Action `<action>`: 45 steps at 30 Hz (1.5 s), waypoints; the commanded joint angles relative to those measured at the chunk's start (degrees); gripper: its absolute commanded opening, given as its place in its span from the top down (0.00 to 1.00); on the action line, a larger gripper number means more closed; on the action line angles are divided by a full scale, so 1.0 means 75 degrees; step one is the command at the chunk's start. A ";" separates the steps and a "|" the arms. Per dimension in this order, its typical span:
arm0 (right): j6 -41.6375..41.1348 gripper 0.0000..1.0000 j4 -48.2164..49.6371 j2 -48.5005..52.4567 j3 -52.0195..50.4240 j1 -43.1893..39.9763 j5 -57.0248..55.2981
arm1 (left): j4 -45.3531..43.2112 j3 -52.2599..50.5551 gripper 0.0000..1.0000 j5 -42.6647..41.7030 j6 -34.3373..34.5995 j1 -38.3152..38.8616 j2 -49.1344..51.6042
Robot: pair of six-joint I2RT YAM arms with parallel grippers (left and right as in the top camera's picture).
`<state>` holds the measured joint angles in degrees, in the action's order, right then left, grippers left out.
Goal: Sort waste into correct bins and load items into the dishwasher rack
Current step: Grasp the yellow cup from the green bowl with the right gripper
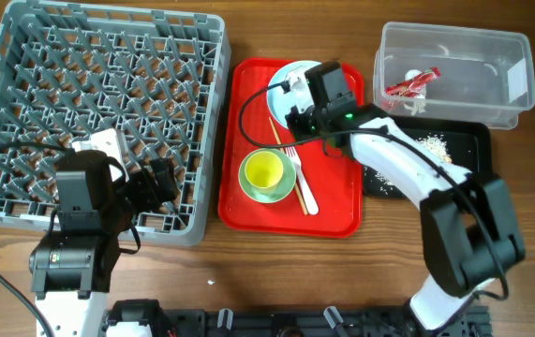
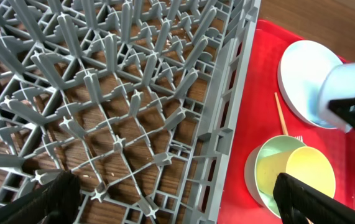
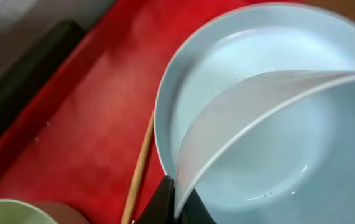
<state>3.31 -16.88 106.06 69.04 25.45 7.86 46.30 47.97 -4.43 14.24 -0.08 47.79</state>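
Right gripper (image 3: 180, 200) pinches white bowl (image 3: 239, 121) rim over plate (image 3: 227, 50), chopstick (image 3: 138, 168) beside; left gripper (image 2: 177, 196) spread

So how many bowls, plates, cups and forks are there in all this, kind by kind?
Bowls: 2 (white bowl held in the right gripper, pale green bowl)
Plates: 1 (pale blue plate)
Cups: 1 (yellow cup, sitting inside the pale green bowl)
Forks: 1 (white fork)
Total: 5
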 commanded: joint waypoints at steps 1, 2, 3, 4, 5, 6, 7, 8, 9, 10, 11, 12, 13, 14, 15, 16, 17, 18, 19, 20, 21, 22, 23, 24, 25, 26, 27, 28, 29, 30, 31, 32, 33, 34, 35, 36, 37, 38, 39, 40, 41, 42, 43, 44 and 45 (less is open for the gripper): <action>-0.0015 0.96 -0.0318 0.0323 0.0087 0.0064 0.0708 | -0.0020 0.0119 0.00 -0.0093 -0.0041 -0.0006 0.0003; -0.0047 0.96 -0.0478 0.0341 0.0087 0.0064 0.0956 | -0.0020 0.0119 0.00 -0.0093 -0.0041 -0.0006 0.0003; -0.0055 0.96 -0.0685 0.0344 0.0087 0.0064 0.1241 | -0.0020 0.0119 0.00 -0.0093 -0.0041 -0.0006 0.0003; -0.0079 0.96 -0.0825 0.0344 0.0087 0.0064 0.1402 | -0.0020 0.0119 0.00 -0.0093 -0.0041 -0.0006 0.0003; -0.0291 0.95 -0.1032 0.0344 0.0087 0.0064 0.1565 | -0.0020 0.0119 0.00 -0.0093 -0.0038 -0.0006 0.0003; -0.0423 0.95 -0.1183 0.0344 0.0087 0.0064 0.1626 | -0.0020 0.0119 0.00 -0.0093 -0.0041 -0.0006 0.0003; -0.0501 0.95 -0.1358 0.0338 0.0087 0.0061 0.1702 | -0.0020 0.0119 0.00 -0.0093 -0.0041 -0.0006 0.0003; -0.0498 0.94 -0.1495 0.0323 0.0087 0.0061 0.1772 | -0.0020 0.0119 0.00 -0.0093 -0.0041 -0.0006 0.0003; -0.0498 0.90 -0.1649 0.0297 0.0087 0.0061 0.1818 | -0.0020 0.0119 0.00 -0.0093 -0.0041 -0.0006 0.0003; -0.0498 0.85 -0.1676 0.0277 0.0087 0.0061 0.1818 | -0.0020 0.0119 0.00 -0.0093 -0.0041 -0.0006 0.0003; -0.0498 0.78 -0.1641 0.0271 0.0090 0.0061 0.1816 | -0.0020 0.0119 0.00 -0.0093 -0.0041 -0.0006 0.0003; -0.0498 0.74 -0.1571 0.0271 0.0099 0.0052 0.1798 | -0.0020 0.0119 0.00 -0.0093 -0.0041 -0.0006 0.0003; -0.0504 0.69 -0.1492 0.0271 0.0099 0.0052 0.1708 | -0.0020 0.0119 0.00 -0.0093 -0.0038 -0.0006 0.0003; -0.0507 0.64 -0.1419 0.0271 0.0099 0.0052 0.1632 | -0.0020 0.0119 0.00 -0.0093 -0.0041 -0.0006 0.0003; -0.0527 0.60 -0.1343 0.0271 0.0099 0.0052 0.1614 | -0.0017 0.0119 0.00 -0.0093 -0.0038 -0.0006 0.0003; -0.0530 0.58 -0.1309 0.0271 0.0125 0.0052 0.1614 | -0.0017 0.0119 0.00 -0.0093 -0.0038 -0.0006 0.0003; -0.0542 0.57 -0.1364 0.0271 0.0204 0.0052 0.1617 | -0.0020 0.0119 0.00 -0.0093 -0.0041 -0.0006 0.0003; -0.0688 0.56 -0.1527 0.0221 0.0358 0.0052 0.1614 | -0.0020 0.0119 0.00 -0.0093 -0.0041 -0.0006 0.0003; -0.0697 0.54 -0.2288 -0.0032 0.1087 0.0052 0.1612 | -0.0020 0.0119 0.00 -0.0090 -0.0041 -0.0006 0.0003; -0.0697 0.54 -0.2550 -0.0131 0.1346 0.0052 0.1612 | -0.0020 0.0119 0.00 -0.0090 -0.0041 -0.0006 0.0003; -0.0694 0.54 -0.2833 -0.0248 0.1626 0.0052 0.1612 | -0.0020 0.0119 0.00 -0.0093 -0.0041 -0.0006 0.0003; -0.0697 0.54 -0.3255 -0.0393 0.2022 0.0055 0.1614 | -0.0020 0.0119 0.00 -0.0093 -0.0041 -0.0006 0.0003; -0.0868 0.53 -0.4121 -0.0525 0.2646 0.0064 0.1632 | -0.0017 0.0119 0.00 -0.0090 -0.0041 -0.0006 0.0003; -0.0901 0.53 -0.4398 -0.0530 0.2728 0.0090 0.1722 | -0.0017 0.0119 0.00 -0.0090 -0.0041 -0.0006 0.0003; -0.0962 0.53 -0.4622 -0.0530 0.2734 0.0143 0.1842 | -0.0015 0.0119 0.00 -0.0093 -0.0041 -0.0006 0.0003; -0.1131 0.53 -0.4896 -0.0504 0.2702 0.0230 0.1871 | -0.0015 0.0119 0.00 -0.0090 -0.0041 -0.0006 0.0003; -0.1285 0.53 -0.5106 -0.0463 0.2597 0.0361 0.1842 | -0.0015 0.0119 0.00 -0.0093 -0.0038 -0.0006 0.0003; -0.1507 0.53 -0.5161 -0.0417 0.2468 0.0501 0.1719 | -0.0017 0.0119 0.00 -0.0093 -0.0041 -0.0006 0.0003; -0.1833 0.52 -0.5141 -0.0382 0.2314 0.0627 0.1501 | -0.0017 0.0119 0.00 -0.0093 -0.0041 -0.0006 0.0003; -0.2101 0.52 -0.5100 -0.0347 0.2124 0.0755 0.1189 | -0.0015 0.0119 0.00 -0.0093 -0.0041 -0.0006 0.0003; -0.2285 0.52 -0.5065 -0.0315 0.1970 0.0839 0.1017 | -0.0012 0.0119 0.00 -0.0093 -0.0041 -0.0006 0.0003; -0.2334 0.52 -0.4948 -0.0268 0.1795 0.0909 0.1011 | 0.0006 0.0119 0.00 -0.0093 -0.0041 -0.0006 0.0003; -0.2448 0.52 -0.4849 -0.0265 0.1638 0.0965 0.1005 | 0.0015 0.0119 0.00 -0.0090 -0.0041 -0.0006 0.0003; -0.2675 0.52 -0.4774 -0.0236 0.1428 0.1000 0.0918 | 0.0038 0.0119 0.00 -0.0090 -0.0041 -0.0006 0.0003; -0.2882 0.52 -0.4779 -0.0195 0.1364 0.1000 0.0804 | 0.0050 0.0119 0.00 -0.0090 -0.0041 -0.0006 0.0003; -0.3133 0.53 -0.4744 -0.0114 0.1306 0.1000 0.0659 | 0.0076 0.0119 0.00 -0.0093 -0.0041 -0.0006 0.0003; -0.3150 0.53 -0.4619 -0.0032 0.1256 0.1000 0.0670 | 0.0096 0.0119 0.00 -0.0093 -0.0041 -0.0006 0.0003; -0.3223 0.53 -0.4538 0.0044 0.1218 0.1000 0.0664 | 0.0096 0.0119 0.00 -0.0093 -0.0041 -0.0006 0.0003; -0.3258 0.53 -0.4450 0.0111 0.1186 0.1000 0.0670 | 0.0096 0.0119 0.00 -0.0093 -0.0041 -0.0006 0.0003; -0.3276 0.54 -0.4406 0.0163 0.1163 0.1000 0.0673 | 0.0096 0.0119 0.00 -0.0090 -0.0041 -0.0006 0.0003; -0.3311 0.57 -0.4374 0.0210 0.1148 0.1000 0.0699 | 0.0096 0.0119 0.00 -0.0093 -0.0041 -0.0006 0.0003; -0.3357 0.60 -0.4336 0.0248 0.1145 0.1000 0.0708 | 0.0096 0.0119 0.00 -0.0093 -0.0041 -0.0006 0.0003; -0.3445 0.64 -0.4264 0.0251 0.1139 0.1000 0.0729 | 0.0096 0.0119 0.00 -0.0093 -0.0041 -0.0006 0.0003; -0.3450 0.69 -0.4197 0.0254 0.1137 0.1000 0.0731 | 0.0096 0.0119 0.00 -0.0093 -0.0041 -0.0006 0.0003; -0.3474 0.76 -0.4115 0.0254 0.1137 0.1008 0.0734 | 0.0096 0.0119 0.00 -0.0093 -0.0041 -0.0006 0.0003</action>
<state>-20.97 -48.99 106.72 77.95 32.82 14.06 46.96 47.97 -4.43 14.24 -0.08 47.79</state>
